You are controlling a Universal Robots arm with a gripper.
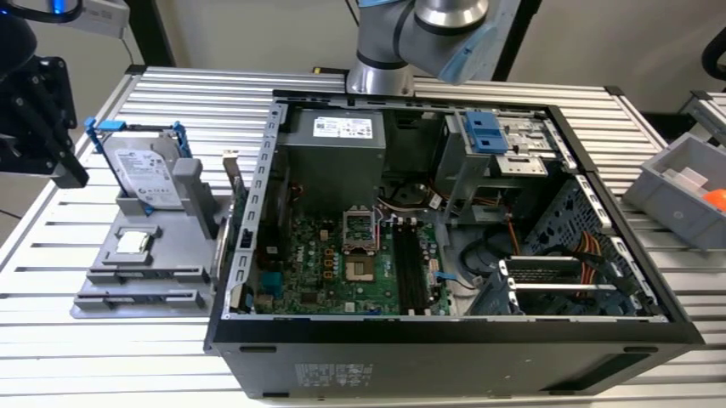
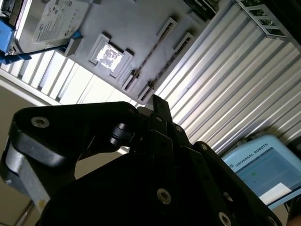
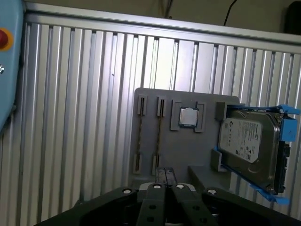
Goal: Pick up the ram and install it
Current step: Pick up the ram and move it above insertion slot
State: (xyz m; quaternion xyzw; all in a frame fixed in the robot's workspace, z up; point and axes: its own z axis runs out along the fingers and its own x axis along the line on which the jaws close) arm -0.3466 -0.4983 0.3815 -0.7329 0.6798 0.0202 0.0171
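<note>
Ram [image 3: 139, 136], two sticks edge-up in grey tray [image 3: 188, 150] slots beside labelled hard drive [image 3: 247, 141]; claw [image 3: 165, 175] tips together, empty.

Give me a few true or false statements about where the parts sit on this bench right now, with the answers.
1. The hard drive sits on the grey tray. True.
2. The square chip lies inside the computer case. False: it rests on the tray, between the hard drive and the stick slots.
3. The case is open, with its motherboard showing. True.
4. The tool holds the ram above the tray. False: the ram rests on edge in a tray slot, beside a second stick.
</note>
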